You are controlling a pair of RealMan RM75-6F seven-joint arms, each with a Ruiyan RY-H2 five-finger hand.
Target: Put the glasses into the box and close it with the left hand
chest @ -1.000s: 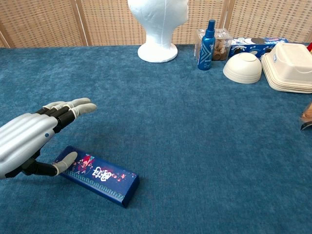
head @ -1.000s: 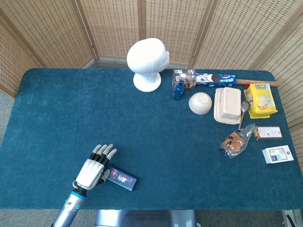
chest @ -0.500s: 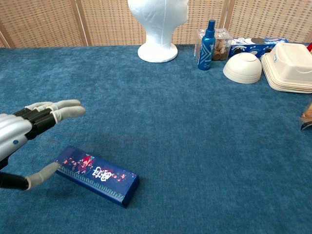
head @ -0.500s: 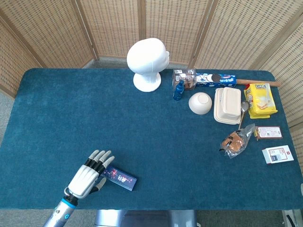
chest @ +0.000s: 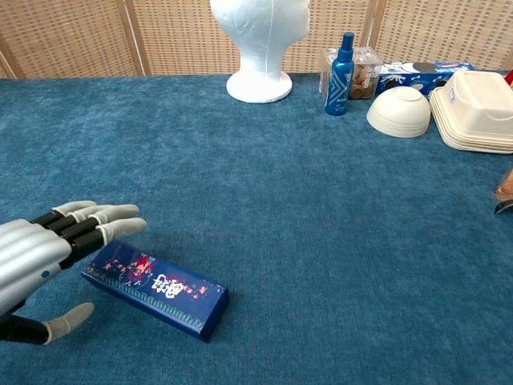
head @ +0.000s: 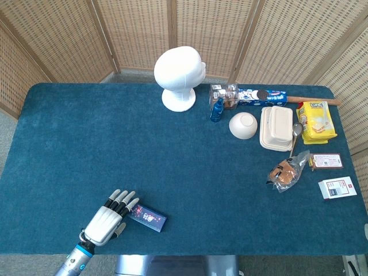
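My left hand point(head: 104, 221) hovers near the front edge of the blue table point(head: 86, 138), toward its left corner, released and grasping nothing, its fingers point(chest: 96, 222) stretched out flat and its thumb held apart low beside them. The box point(head: 147, 217) lies closed and flat on the table just beside my fingertips, its near end by my hand and its long side running at a slant along the front edge; I cannot tell from either view whether my fingers touch it. My right hand shows in neither view.
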